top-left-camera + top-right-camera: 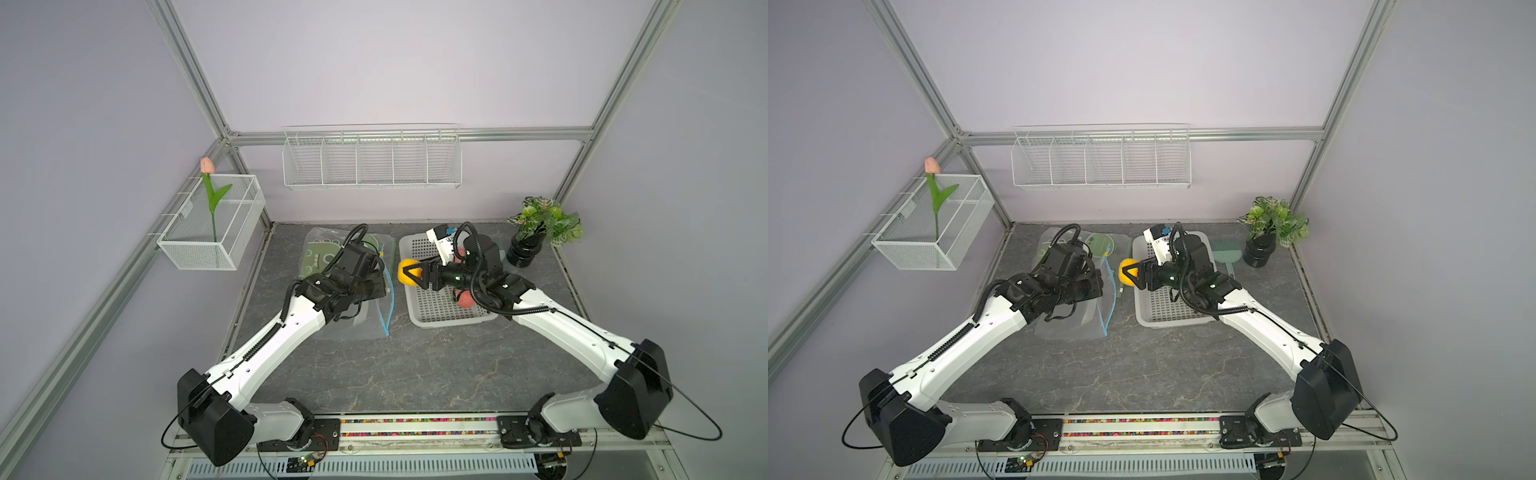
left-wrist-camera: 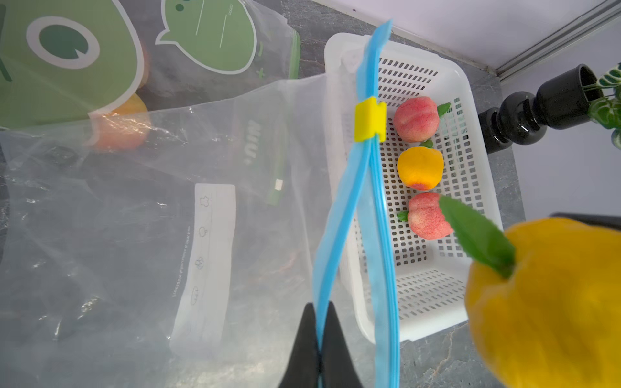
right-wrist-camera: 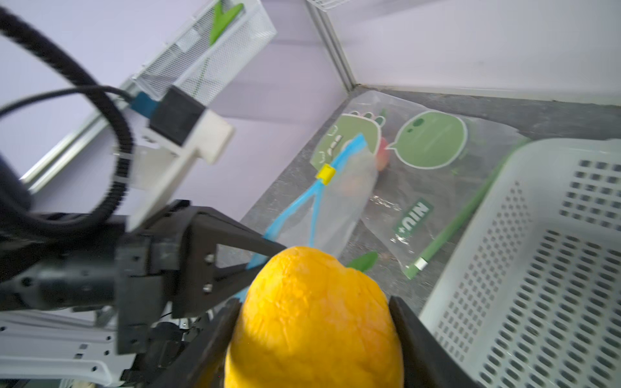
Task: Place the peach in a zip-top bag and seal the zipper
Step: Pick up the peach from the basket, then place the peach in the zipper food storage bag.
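My right gripper (image 1: 409,274) (image 3: 314,305) is shut on a yellow peach (image 1: 404,266) (image 1: 1126,270) (image 2: 551,302) (image 3: 316,319) with a green leaf. It holds the fruit in the air over the left rim of the white basket (image 1: 440,320), close to the bag's mouth. The clear zip-top bag (image 1: 365,328) (image 2: 134,218) lies on the table under my left arm. Its blue zipper (image 1: 388,303) (image 2: 339,208) (image 3: 302,201) is parted below the yellow slider (image 2: 369,119) (image 3: 326,174). My left gripper (image 2: 319,322) is shut on one blue zipper lip, lifting it.
The basket (image 2: 420,329) (image 3: 504,235) holds two pink peaches (image 2: 416,119) (image 2: 428,216) and a yellow one (image 2: 420,168). A green-printed bag (image 1: 320,253) (image 2: 67,50) with fruit inside lies behind the clear bag. A potted plant (image 1: 525,249) and a green brush (image 1: 1225,251) stand at the back right.
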Motion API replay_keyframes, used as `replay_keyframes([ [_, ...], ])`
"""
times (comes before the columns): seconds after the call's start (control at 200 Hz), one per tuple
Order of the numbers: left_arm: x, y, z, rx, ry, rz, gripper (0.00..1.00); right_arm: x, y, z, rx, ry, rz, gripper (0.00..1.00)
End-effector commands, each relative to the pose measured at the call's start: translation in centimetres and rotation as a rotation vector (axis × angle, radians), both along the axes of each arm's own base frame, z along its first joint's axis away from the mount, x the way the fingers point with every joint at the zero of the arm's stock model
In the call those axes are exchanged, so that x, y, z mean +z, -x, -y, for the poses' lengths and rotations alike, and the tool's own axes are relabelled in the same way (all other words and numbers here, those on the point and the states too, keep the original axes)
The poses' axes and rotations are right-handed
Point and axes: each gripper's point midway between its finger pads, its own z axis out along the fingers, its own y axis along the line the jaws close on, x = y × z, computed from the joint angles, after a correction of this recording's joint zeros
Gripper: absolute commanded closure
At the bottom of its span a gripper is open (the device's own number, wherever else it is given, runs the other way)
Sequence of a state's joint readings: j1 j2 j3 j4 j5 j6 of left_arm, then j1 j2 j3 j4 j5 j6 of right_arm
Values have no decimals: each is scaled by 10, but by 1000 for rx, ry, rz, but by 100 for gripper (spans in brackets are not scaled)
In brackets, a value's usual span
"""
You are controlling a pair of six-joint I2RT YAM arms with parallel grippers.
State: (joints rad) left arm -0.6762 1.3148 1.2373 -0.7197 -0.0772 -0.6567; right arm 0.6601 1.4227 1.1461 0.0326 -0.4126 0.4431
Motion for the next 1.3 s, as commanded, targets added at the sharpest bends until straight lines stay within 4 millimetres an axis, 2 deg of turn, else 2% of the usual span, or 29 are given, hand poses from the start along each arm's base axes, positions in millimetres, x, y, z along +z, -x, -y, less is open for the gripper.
replay_keyframes([
  [0.0, -2, -3, 8, 12, 38, -8, 100, 14, 8, -18, 72, -106, -12, 38],
  [0.165, -3, -5, 13, 2, 47, -20, 100, 2, 8, -30, 92, -102, -49, 38],
  [0.4, 7, -4, 19, -21, 79, -14, 100, -19, -1, -38, 70, -70, -93, 38],
  [0.655, 21, 0, 25, -62, 119, 4, 100, -52, -15, -28, -16, 93, -118, 38],
  [0.775, 23, 2, 27, -76, 127, 4, 100, -62, -17, -22, -42, 154, -118, 38],
  [1.07, 26, 1, 27, -70, 139, 17, 100, -74, -7, -25, 13, 207, -143, 38],
  [1.295, 18, -3, 20, -35, 103, 22, 100, -67, 14, -40, 129, 172, -155, 38],
])
